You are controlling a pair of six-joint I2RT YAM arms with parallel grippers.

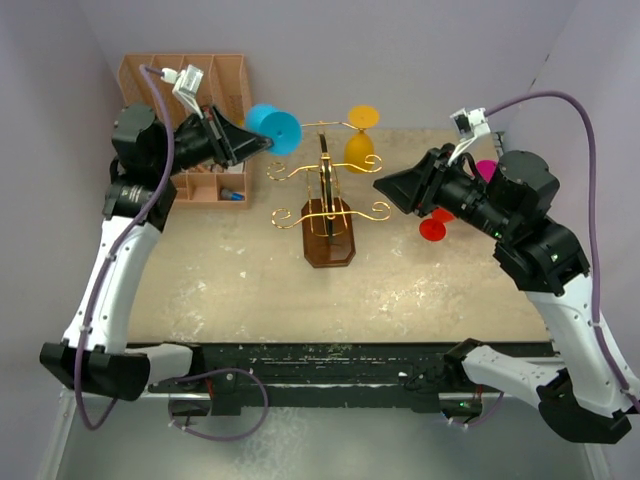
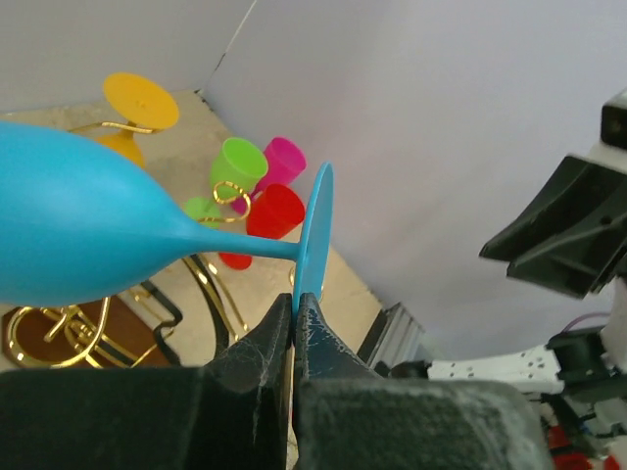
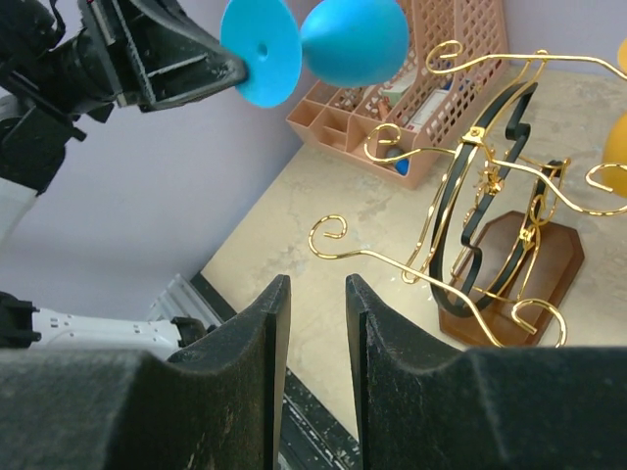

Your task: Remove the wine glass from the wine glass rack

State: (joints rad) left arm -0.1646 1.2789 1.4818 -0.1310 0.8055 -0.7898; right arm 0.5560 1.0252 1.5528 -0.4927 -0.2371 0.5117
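Observation:
My left gripper (image 1: 264, 144) (image 2: 294, 305) is shut on the rim of the foot of a blue wine glass (image 1: 273, 128) (image 2: 78, 235). It holds the glass on its side in the air, left of and apart from the wine glass rack (image 1: 329, 205) (image 3: 490, 186). The glass also shows in the right wrist view (image 3: 353, 39). The rack is gold wire with scroll arms on a brown wooden base (image 1: 331, 246). A yellow wine glass (image 1: 360, 140) (image 2: 137, 103) hangs upside down on its far arm. My right gripper (image 1: 385, 187) (image 3: 315, 294) is open and empty, to the right of the rack.
A tan slotted organiser (image 1: 200, 85) (image 3: 431, 98) stands at the back left behind my left arm. Red (image 1: 434, 228) (image 2: 274, 211), pink (image 1: 486, 168) (image 2: 286, 157) and green (image 2: 240, 162) plastic cups sit at the right, by my right arm. Walls enclose the table.

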